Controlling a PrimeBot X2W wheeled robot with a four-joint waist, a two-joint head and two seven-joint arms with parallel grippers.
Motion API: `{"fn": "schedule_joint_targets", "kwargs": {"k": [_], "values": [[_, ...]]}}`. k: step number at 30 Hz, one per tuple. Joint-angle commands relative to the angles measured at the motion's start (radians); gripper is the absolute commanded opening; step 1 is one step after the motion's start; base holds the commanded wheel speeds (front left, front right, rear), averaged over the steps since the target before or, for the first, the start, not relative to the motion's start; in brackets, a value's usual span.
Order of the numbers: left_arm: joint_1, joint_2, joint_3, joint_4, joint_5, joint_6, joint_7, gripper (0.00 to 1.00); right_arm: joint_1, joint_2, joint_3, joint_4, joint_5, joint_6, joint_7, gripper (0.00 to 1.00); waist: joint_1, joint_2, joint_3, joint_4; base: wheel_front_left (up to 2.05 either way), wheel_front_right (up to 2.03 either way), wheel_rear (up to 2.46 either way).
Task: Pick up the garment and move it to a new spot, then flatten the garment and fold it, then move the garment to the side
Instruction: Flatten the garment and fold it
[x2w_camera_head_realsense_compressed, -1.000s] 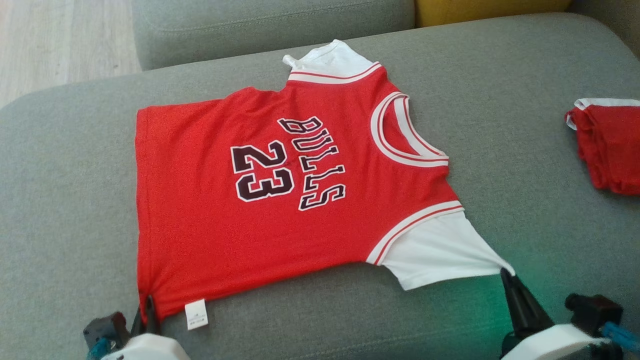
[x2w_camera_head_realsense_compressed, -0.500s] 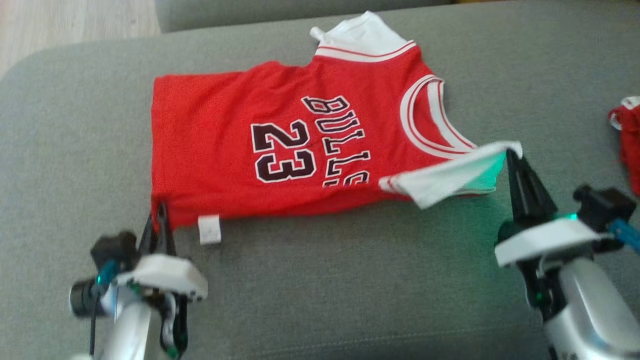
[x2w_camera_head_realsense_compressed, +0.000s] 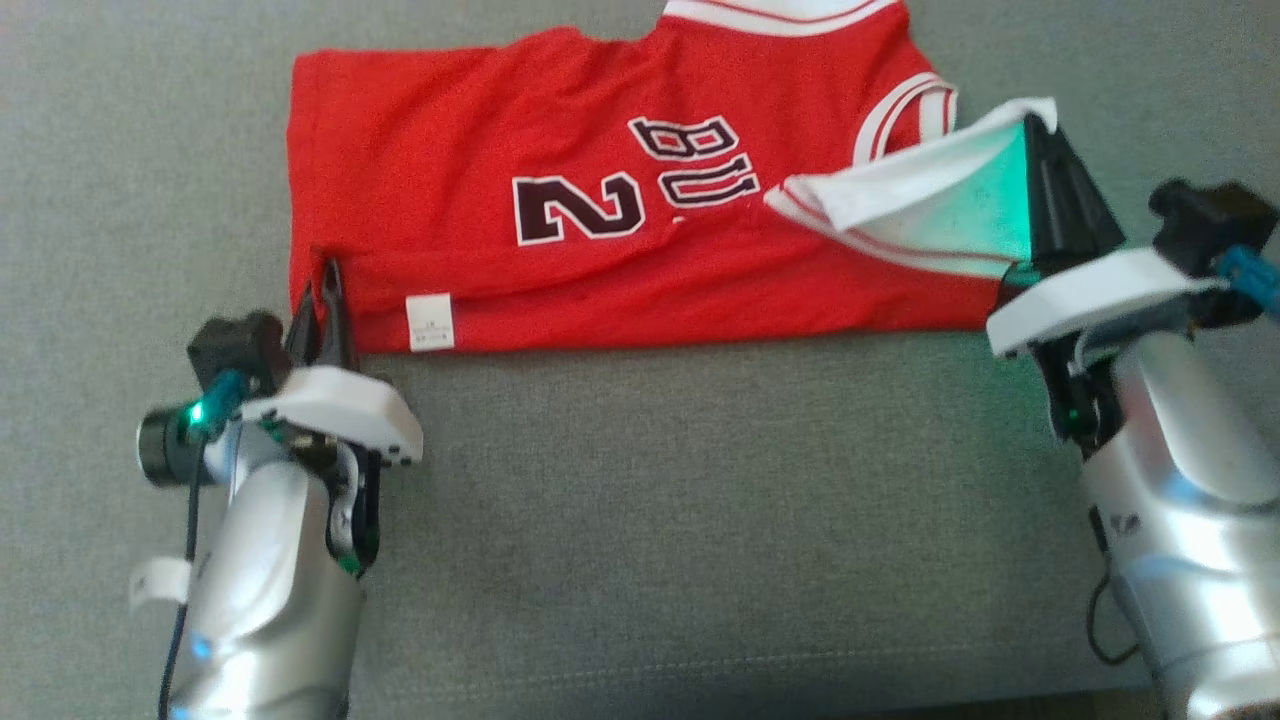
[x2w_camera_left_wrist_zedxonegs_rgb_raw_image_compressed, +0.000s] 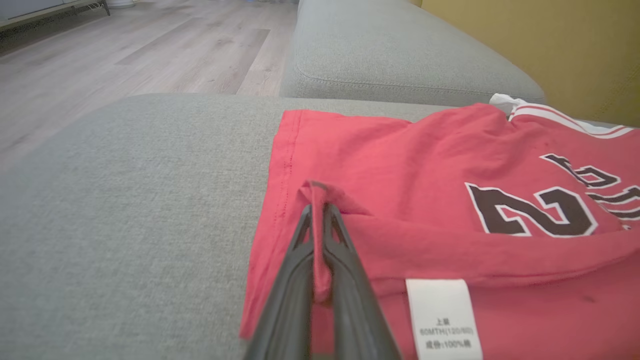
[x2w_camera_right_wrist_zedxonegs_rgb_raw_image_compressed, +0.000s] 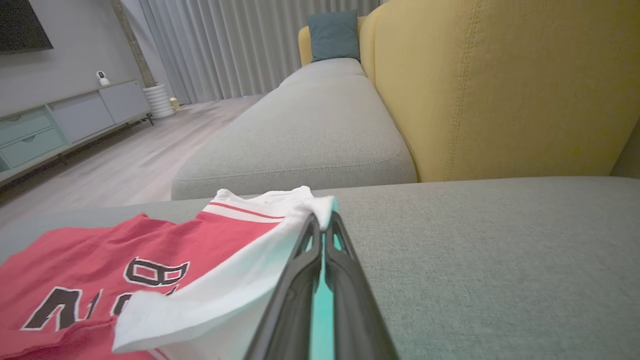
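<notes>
I find the jersey (x2w_camera_head_realsense_compressed: 600, 260) lying on the grey sofa cushion (x2w_camera_head_realsense_compressed: 650, 500), front side up. Its near portion is doubled over and covers part of the number and lettering. My left gripper (x2w_camera_head_realsense_compressed: 328, 275) is closed tight on the red hem corner, just beside the white hem tag (x2w_camera_head_realsense_compressed: 430, 322). My right gripper (x2w_camera_head_realsense_compressed: 1036, 130) is closed tight on the white inside of the shoulder end, held raised over the neckline trim.
</notes>
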Motion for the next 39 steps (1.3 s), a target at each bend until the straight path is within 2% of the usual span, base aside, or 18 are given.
{"fn": "schedule_joint_targets", "kwargs": {"k": [1, 6, 7, 8, 9, 10, 15, 22, 26, 34, 39], "values": [[-0.033, 0.018, 0.027, -0.020, 0.010, -0.005, -0.006, 0.00, -0.022, 0.001, 0.014, -0.011, -0.008, -0.001, -0.015, 0.00, 0.0000, 0.0000, 0.022, 0.005, 0.00, 0.00, 0.00], [-0.071, 0.018, 0.035, 0.017, 0.013, -0.004, -0.006, 0.00, -0.077, 0.007, 0.015, 0.067, -0.044, -0.001, -0.019, 0.00, 0.0000, 0.0000, 0.041, 0.010, 0.00, 0.00, 0.00], [-0.075, 0.018, 0.037, 0.020, 0.012, -0.002, -0.006, 0.28, -0.083, 0.012, 0.014, 0.079, -0.046, -0.001, -0.020, 0.00, 0.0000, 0.0000, 0.043, 0.010, 0.00, 0.00, 0.00], [-0.076, 0.018, 0.040, 0.021, 0.008, 0.000, -0.006, 0.67, -0.087, 0.018, 0.010, 0.092, -0.045, -0.001, -0.020, 0.35, 0.0000, 0.0000, 0.043, 0.010, 0.00, 0.00, 0.00], [-0.075, 0.018, 0.041, 0.021, 0.003, 0.002, -0.006, 1.00, -0.091, 0.024, 0.004, 0.098, -0.045, -0.001, -0.020, 0.95, 0.0000, 0.0000, 0.043, 0.009, 0.00, 0.00, 0.00], [-0.072, 0.018, 0.041, 0.021, -0.001, 0.003, -0.006, 1.00, -0.092, 0.029, 0.003, 0.102, -0.046, -0.001, -0.020, 1.00, 0.0000, 0.0000, 0.043, 0.009, 0.00, 0.00, 0.00], [-0.036, 0.018, 0.047, -0.024, -0.042, 0.022, -0.006, 1.00, -0.071, 0.031, -0.031, 0.065, -0.063, -0.001, -0.020, 1.00, 0.0000, 0.0000, 0.033, 0.009, 0.00, 0.00, 0.00], [0.083, 0.018, 0.038, -0.094, -0.087, 0.054, -0.006, 1.00, 0.066, 0.046, -0.053, 0.026, -0.084, -0.001, -0.020, 1.00, 0.0000, 0.0000, -0.013, 0.005, 0.00, 0.00, 0.00], [0.137, 0.018, 0.022, -0.114, -0.099, 0.062, -0.006, 1.00, 0.138, 0.060, -0.102, 0.025, -0.069, -0.001, -0.020, 1.00, 0.0000, 0.0000, -0.023, -0.001, 0.00, 0.00, 0.00], [0.168, 0.018, 0.013, -0.129, -0.104, 0.070, -0.006, 1.00, 0.177, 0.080, -0.119, 0.051, -0.074, -0.001, -0.020, 1.00, 0.0000, 0.0000, -0.010, -0.007, 0.00, 0.00, 0.00], [0.162, 0.018, 0.016, -0.127, -0.101, 0.069, -0.006, 1.00, 0.162, 0.092, -0.098, 0.110, -0.085, -0.001, -0.020, 1.00, 0.0000, 0.0000, 0.001, -0.001, 0.00, 0.00, 0.00]]}}
